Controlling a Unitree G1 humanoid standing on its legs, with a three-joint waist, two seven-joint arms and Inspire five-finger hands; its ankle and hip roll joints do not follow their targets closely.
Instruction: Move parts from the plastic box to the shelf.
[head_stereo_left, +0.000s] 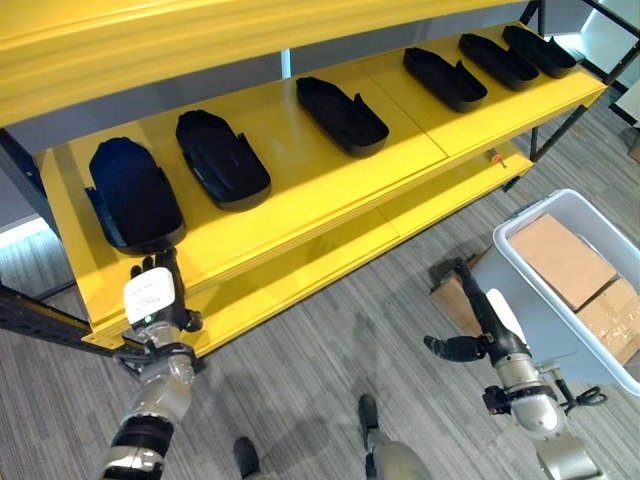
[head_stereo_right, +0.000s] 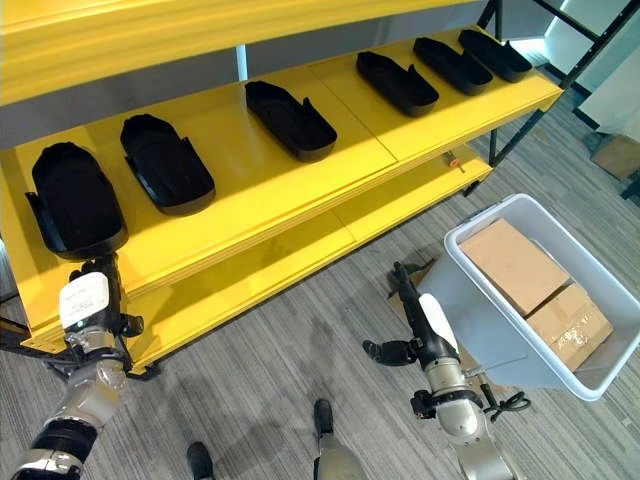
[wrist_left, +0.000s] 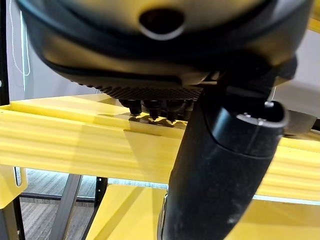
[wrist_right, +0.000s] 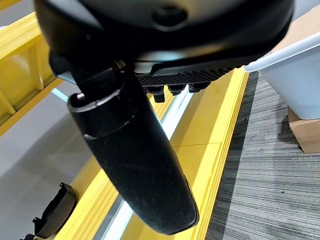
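Several black moulded parts lie in a row on the yellow shelf, from the leftmost part to the far-right one. My left hand reaches over the shelf's front edge, just in front of the leftmost part, fingers straight and holding nothing. The grey plastic box stands on the floor at the right and holds brown cardboard packs. My right hand hangs beside the box's left wall, fingers straight, thumb out, empty. Its wrist view shows the box and a black part.
A lower yellow shelf runs beneath the upper one, with a small orange item on it. A cardboard box lies on the grey floor by the plastic box. Black frame posts stand at the shelf's right end.
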